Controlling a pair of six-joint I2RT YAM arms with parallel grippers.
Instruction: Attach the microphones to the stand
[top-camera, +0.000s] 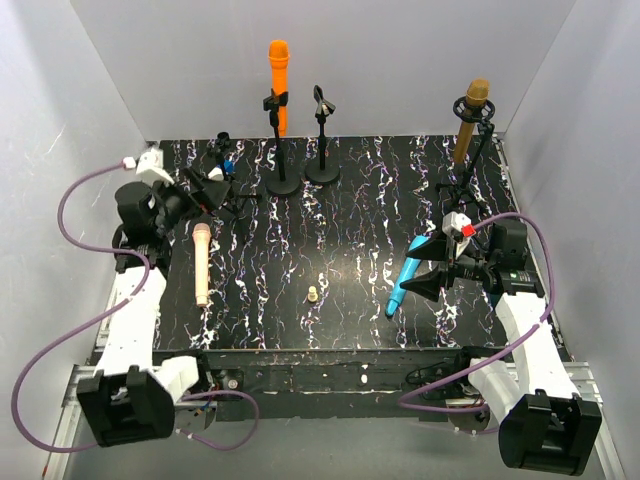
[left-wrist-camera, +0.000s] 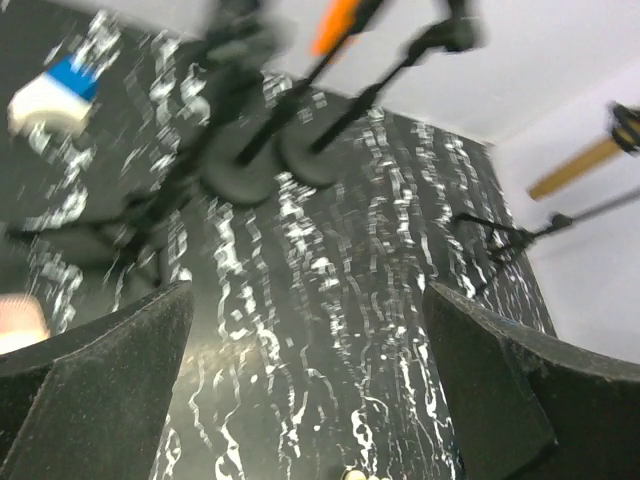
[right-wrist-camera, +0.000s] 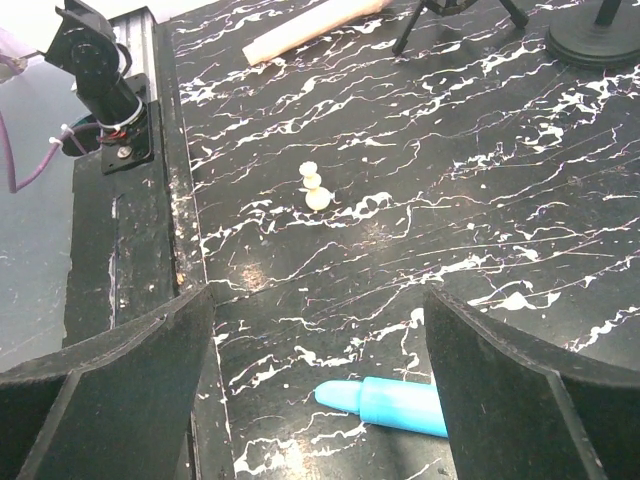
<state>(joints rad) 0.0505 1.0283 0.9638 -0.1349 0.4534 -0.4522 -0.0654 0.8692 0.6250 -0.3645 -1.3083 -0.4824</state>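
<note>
1. The left gripper (left-wrist-camera: 308, 300) has its fingers wide apart with nothing between them, over the left rear of the bench (top-camera: 350, 230).
2. The right gripper (right-wrist-camera: 318, 300) also has its fingers apart and clamps nothing. It is over the right front of the bench.
3. The blue mic (top-camera: 405, 275) lies slanted on the bench just beside the right gripper. In the right wrist view its tip shows low between the fingers.
4. The orange mic (top-camera: 278, 85) stands upright in the clip of a round-based stand (top-camera: 283, 185) at the back.
5. A second stand (top-camera: 322, 140) is just beside it on the right.
6. The brown mic (top-camera: 470, 120) sits tilted in a tripod stand (top-camera: 470, 185) at the right rear.
7. The pink mic (top-camera: 202, 262) lies flat on the bench at the left, running front to back.
8. A peg (top-camera: 312, 294) stands on the bench between the pink and blue mics.
</note>
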